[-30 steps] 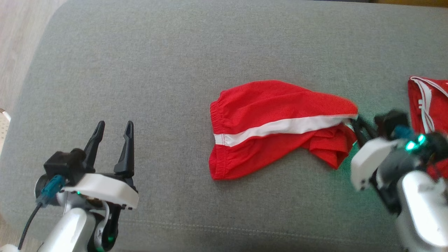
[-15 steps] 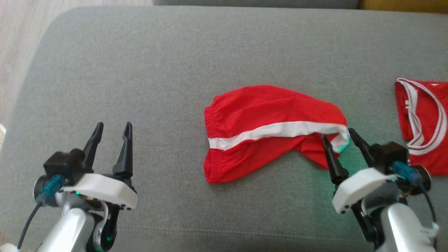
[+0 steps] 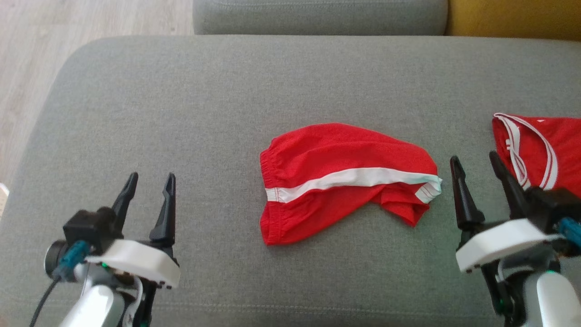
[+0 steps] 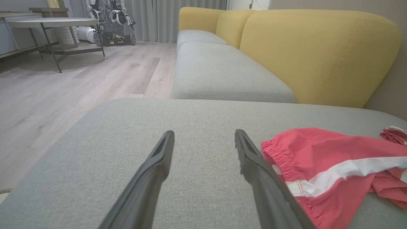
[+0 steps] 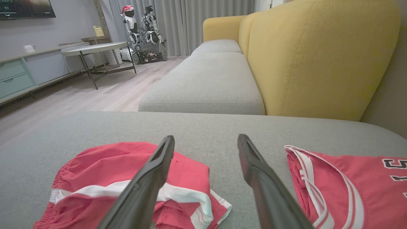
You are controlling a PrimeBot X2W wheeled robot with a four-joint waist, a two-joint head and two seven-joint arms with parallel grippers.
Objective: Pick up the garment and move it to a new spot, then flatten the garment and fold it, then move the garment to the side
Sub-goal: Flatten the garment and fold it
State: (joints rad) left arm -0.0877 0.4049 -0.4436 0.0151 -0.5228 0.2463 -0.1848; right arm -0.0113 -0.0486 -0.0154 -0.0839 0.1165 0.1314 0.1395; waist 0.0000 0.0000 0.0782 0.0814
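On the sofa [image 3: 181, 91], mid-seat, the shorts [image 3: 345, 177] are lying crumpled, touching neither tool. The left tool [image 3: 151, 176] and right tool [image 3: 474, 157] are hovering with jaws apart, empty. Sitting between shorts and jersey [image 3: 544, 145], the right tool is risking a grab of the wrong red cloth.

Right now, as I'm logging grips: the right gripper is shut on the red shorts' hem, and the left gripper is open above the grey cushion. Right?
Not quite. The right gripper is open and holds nothing; the red shorts lie free on the grey cushion beside it, as the head view shows. The left gripper is open above the cushion, as you said.
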